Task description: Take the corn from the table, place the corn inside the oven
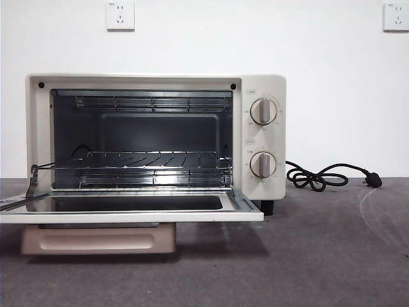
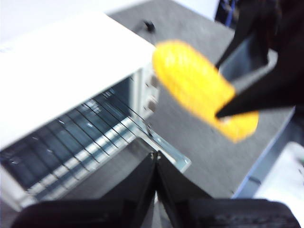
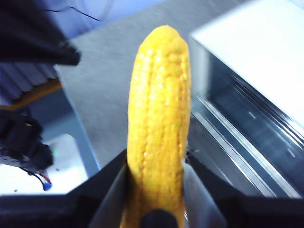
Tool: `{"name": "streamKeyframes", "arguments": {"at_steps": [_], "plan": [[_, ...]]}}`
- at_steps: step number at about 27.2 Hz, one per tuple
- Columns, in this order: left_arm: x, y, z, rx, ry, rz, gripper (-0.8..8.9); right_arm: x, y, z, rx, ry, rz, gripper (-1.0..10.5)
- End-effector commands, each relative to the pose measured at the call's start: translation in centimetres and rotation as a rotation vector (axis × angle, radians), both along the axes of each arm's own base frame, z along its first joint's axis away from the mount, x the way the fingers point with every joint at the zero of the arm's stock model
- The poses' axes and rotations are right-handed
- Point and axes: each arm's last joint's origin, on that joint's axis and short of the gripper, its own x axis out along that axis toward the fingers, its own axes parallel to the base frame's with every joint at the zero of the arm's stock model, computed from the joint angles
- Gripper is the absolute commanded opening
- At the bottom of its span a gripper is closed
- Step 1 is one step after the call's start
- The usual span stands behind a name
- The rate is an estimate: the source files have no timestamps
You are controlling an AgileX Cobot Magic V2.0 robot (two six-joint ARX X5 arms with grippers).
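The yellow corn stands lengthwise between my right gripper's jaws, which are shut on its lower half. In the left wrist view the same corn hangs in the air in that right gripper, above the table and off to the side of the oven's open front. The cream oven stands on the dark grey table with its door folded down flat. My left gripper hovers shut and empty above the open door. Neither the corn nor an arm shows in the front view.
A wire rack spans the oven cavity above the lower heating rods. The black power cord lies coiled to the right of the oven. The table's edge runs below the held corn.
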Motion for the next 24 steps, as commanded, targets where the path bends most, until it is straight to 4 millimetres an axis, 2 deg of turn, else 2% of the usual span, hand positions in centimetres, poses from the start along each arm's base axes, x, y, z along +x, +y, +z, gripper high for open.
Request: {"name": "streamKeyframes", "arguments": {"at_steps": [1, 5, 12, 18, 24], "plan": [[-1.4, 1.2, 0.3, -0.054, -0.035, 0.045, -0.06, -0.1, 2.0, -0.7, -0.020, -0.057, 0.062, -0.1], [-3.6, 3.0, 0.7, -0.113, -0.100, 0.089, -0.06, 0.1, 5.0, -2.7, -0.087, -0.128, 0.093, -0.1], [-6.1, 5.0, 0.8, -0.170, -0.171, 0.133, -0.06, 2.5, 9.5, -8.1, -0.312, -0.272, 0.039, -0.1], [-6.4, 5.2, 0.5, -0.153, -0.153, 0.138, -0.06, 4.7, 12.3, -12.9, -0.484, -0.408, -0.004, -0.1], [-6.4, 5.3, 0.1, -0.125, -0.132, 0.158, -0.06, 6.3, 13.9, -15.6, -0.588, -0.536, -0.116, -0.1]]}}
